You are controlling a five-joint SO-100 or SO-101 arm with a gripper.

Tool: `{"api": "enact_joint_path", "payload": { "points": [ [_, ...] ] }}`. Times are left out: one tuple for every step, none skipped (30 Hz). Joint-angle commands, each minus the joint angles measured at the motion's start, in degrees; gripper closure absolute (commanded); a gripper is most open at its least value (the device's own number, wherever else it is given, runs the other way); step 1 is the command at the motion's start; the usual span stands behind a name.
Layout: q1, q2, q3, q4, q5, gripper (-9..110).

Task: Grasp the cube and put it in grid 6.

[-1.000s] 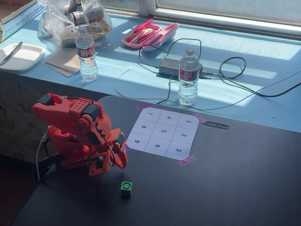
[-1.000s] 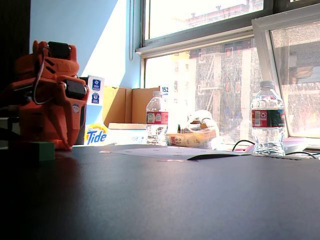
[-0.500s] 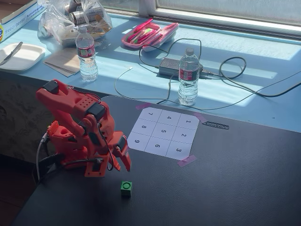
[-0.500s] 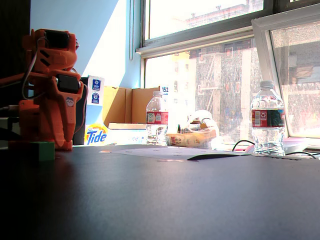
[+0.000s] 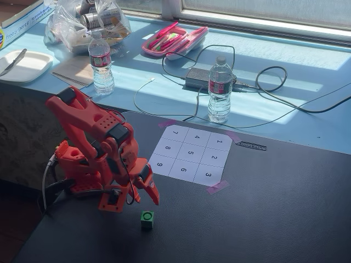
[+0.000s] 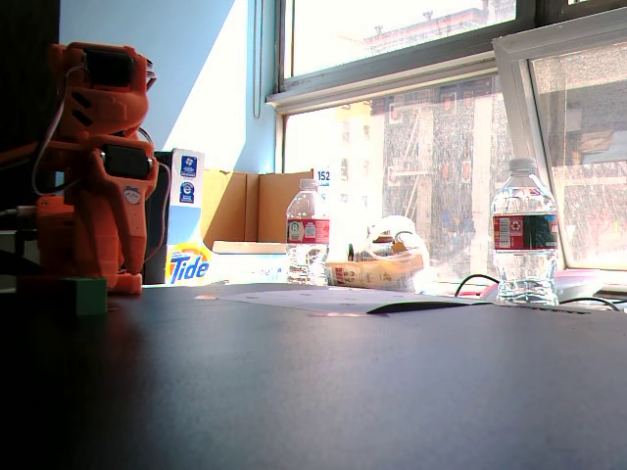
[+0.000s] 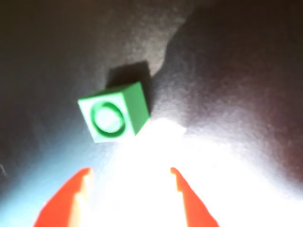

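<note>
**Small hard cube waiting just ahead of a spread gripper**

The cube (image 7: 115, 117) is sitting on the dark counter (image 5: 263, 208), near the front edge in the high fixed view (image 5: 146, 218), just in front of the orange arm (image 5: 96, 148) and well apart from the numbered sheet. In the low fixed view it is showing as a dim green block (image 6: 83, 295) in shadow at the foot of the arm.

The gripper (image 7: 130, 189) is hanging over the counter with its two red fingertips (image 7: 78, 189) released and parted, nothing between them; the cube is lying beyond the tips, not yet between them. In the high fixed view the gripper (image 5: 149, 192) is pointing down toward the cube, near it but not touching.

The cube is looking rigid and light, most likely moulded plastic, with flat, smooth faces, crisp edges and a ring mark on top (a shape that should neither crush nor roll). Its smooth sides may be slippery, so two opposite vertical faces, taken squarely, seem the best hold. It is sitting turned at an angle to the fingers in the wrist view, so a pinch across corners could twist it or push it away.

The counter is looking matte and finely grained, which should be giving the cube some friction. Grid 6 (image 5: 184, 170) is a flat white paper cell in the sheet's near row, between 9 and 3, with pink tape (image 5: 218, 187) at the sheet's corners.
</note>
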Motion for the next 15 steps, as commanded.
{"api": "enact_joint_path", "payload": {
  "points": [
    [0.35,-2.64,-5.36,0.79,0.7,74],
    [0.53,-3.6,-6.42,1.23,0.79,74],
    [0.79,-4.66,-7.38,1.49,0.97,74],
    [0.97,-5.54,-8.26,1.49,1.23,74],
    [1.23,-6.42,-9.05,1.49,1.41,74],
    [1.41,-7.21,-9.76,1.49,1.58,73],
    [1.49,-7.82,-10.37,1.49,1.76,73],
    [1.58,-8.26,-10.72,1.49,1.76,73],
    [1.58,-8.7,-10.99,1.41,1.85,73],
    [1.67,-9.14,-11.25,1.41,1.85,73],
    [1.67,-9.58,-11.51,1.41,1.85,72],
    [1.67,-10.2,-11.87,1.32,1.85,72],
    [1.76,-10.72,-12.13,1.32,1.85,72],
    [1.76,-11.25,-12.39,1.32,1.85,72],
    [1.85,-11.78,-12.66,1.41,1.85,71]
  ]
}}
